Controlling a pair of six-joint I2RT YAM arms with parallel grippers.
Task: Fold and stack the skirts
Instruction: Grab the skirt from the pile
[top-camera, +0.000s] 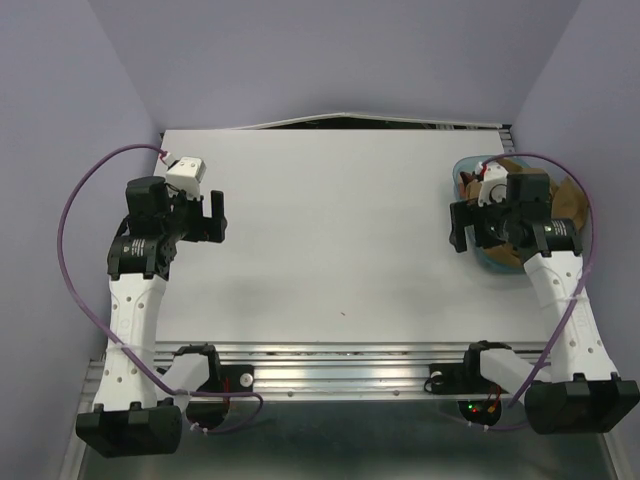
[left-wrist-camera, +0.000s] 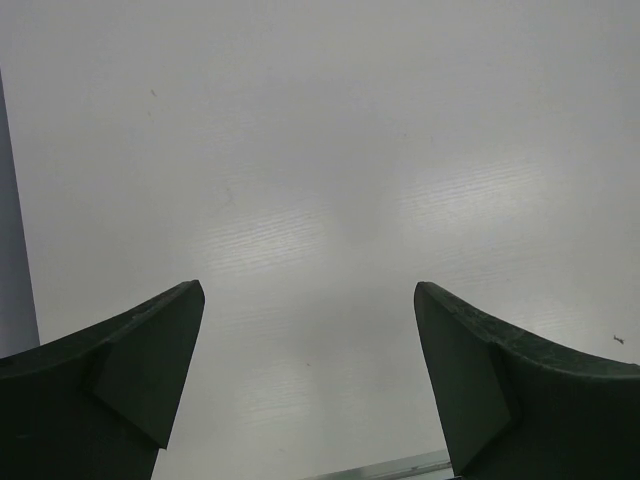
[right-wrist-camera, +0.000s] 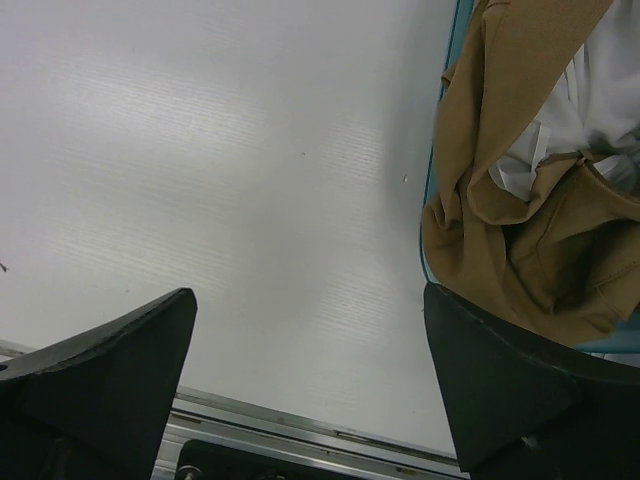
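Note:
A tan-brown skirt with a white lining lies bunched in a translucent blue tub at the right of the right wrist view. From above, the skirt shows only in part behind the right arm. My right gripper hovers at the tub's left rim, open and empty; its jaws stand wide over bare table, the right finger just in front of the cloth. My left gripper hangs open and empty over the left of the table. Between its jaws only white tabletop shows.
The blue tub sits at the table's right edge, mostly under the right arm. Purple walls close in the sides and back. A metal rail runs along the near edge, and purple cables loop beside both arms.

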